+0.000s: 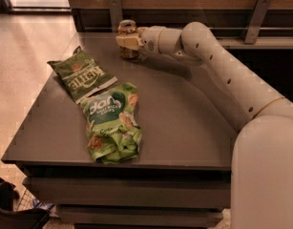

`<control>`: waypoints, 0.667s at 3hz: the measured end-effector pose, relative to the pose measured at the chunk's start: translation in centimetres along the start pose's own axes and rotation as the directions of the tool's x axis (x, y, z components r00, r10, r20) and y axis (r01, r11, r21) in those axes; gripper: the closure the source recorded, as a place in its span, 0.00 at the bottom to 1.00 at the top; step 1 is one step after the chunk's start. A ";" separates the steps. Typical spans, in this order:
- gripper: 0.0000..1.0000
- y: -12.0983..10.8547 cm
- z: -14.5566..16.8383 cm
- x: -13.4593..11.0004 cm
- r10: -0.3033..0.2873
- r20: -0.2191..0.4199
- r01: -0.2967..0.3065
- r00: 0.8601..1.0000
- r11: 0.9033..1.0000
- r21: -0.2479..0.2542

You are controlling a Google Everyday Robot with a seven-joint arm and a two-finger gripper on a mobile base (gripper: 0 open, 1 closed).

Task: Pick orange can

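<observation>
Two green snack bags (81, 78) (112, 125), one orange can (128, 28), one hand (126, 41) (at the can).

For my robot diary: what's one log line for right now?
gripper: at orange can | can: upright, table far edge | Kettle bag: apart, nearer
</observation>
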State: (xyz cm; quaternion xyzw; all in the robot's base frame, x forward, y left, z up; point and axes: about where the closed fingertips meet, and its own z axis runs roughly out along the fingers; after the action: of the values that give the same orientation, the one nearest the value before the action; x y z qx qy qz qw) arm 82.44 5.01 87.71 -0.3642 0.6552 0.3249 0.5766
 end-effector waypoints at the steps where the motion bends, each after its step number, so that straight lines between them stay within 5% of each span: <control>1: 1.00 0.1 -0.2 -0.2 -0.002 0.007 0.002 1.000 1.000 0.004; 2: 1.00 0.6 -1.1 -1.1 -0.008 0.034 0.007 0.999 1.000 0.018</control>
State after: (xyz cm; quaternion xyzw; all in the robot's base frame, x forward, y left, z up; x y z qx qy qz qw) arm 81.47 4.48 88.91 -0.3558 0.6470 0.3229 0.5921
